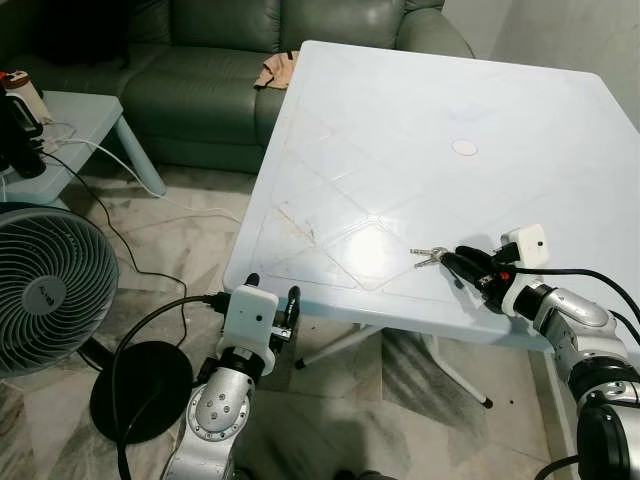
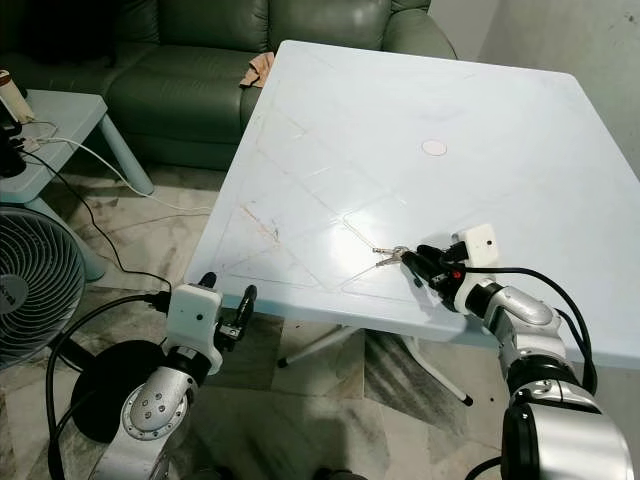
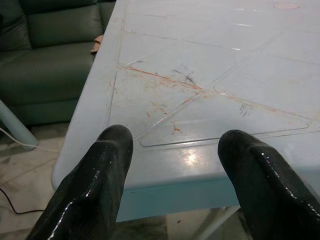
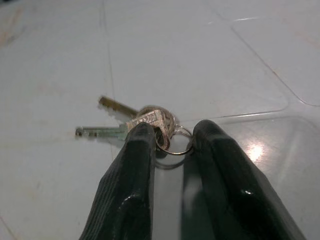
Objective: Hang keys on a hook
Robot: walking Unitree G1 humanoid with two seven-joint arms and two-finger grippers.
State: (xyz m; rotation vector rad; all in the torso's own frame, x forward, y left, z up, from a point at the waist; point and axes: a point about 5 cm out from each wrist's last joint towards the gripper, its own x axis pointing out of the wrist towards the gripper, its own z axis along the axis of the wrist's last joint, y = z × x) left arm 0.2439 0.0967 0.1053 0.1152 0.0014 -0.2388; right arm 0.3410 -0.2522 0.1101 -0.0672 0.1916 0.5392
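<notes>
A small bunch of keys [image 1: 428,256] on a metal ring [image 4: 173,143] lies on the pale blue table [image 1: 400,130] near its front edge. My right gripper [image 1: 460,264] rests low on the table top just right of the keys. In the right wrist view its two black fingers [image 4: 137,165] are closed in on the ring, touching it on both sides, while the key blades [image 4: 97,132] point away. My left gripper [image 1: 272,290] is open, held just above the table's front left corner, with nothing between its fingers [image 3: 100,170].
A dark green sofa [image 1: 200,70] with a tan cloth [image 1: 276,70] stands behind the table. A standing fan [image 1: 45,290] and its black base [image 1: 140,390] are at the left. A low side table [image 1: 90,115] trails cables over the marble floor.
</notes>
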